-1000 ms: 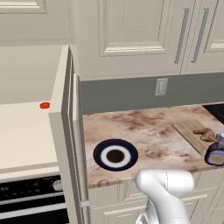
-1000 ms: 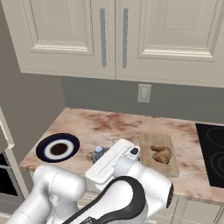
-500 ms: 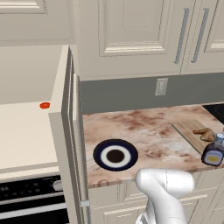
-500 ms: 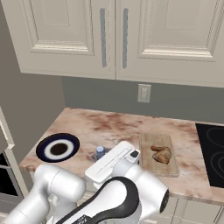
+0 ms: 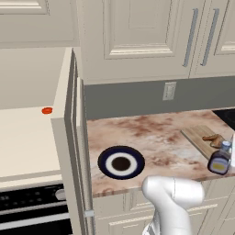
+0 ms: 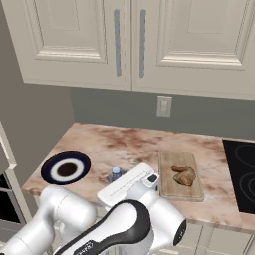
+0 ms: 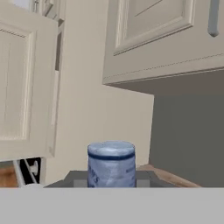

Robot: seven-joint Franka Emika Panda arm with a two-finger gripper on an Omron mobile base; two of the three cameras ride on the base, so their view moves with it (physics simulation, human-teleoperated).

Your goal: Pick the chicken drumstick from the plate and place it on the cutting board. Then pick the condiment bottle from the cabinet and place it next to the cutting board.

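Since a second ago the condiment bottle [image 5: 219, 160] is sinking lower at the right edge of the left base view, coming down toward the tabletop [image 5: 151, 137] just beside the near corner of the cutting board [image 5: 202, 140]. The base views are holding the same framing, so the bottle itself is moving. The fingers are pinching the bottle: in the hand view its light blue-grey cap [image 7: 111, 162] is rising right between them, with a cream cabinet door to the left and the grey wall behind. In the right base view the cap [image 6: 115, 173] is peeking out to the left of the white hand, near the front edge of the tabletop [image 6: 124, 144], between the plate [image 6: 65, 168] and the cutting board [image 6: 180, 175]. The chicken drumstick [image 6: 183, 175] is lying on the board. The plate [image 5: 120, 162] is sitting bare near the open cabinet [image 5: 32, 137], whose shelf is carrying a small red disc [image 5: 47, 110].
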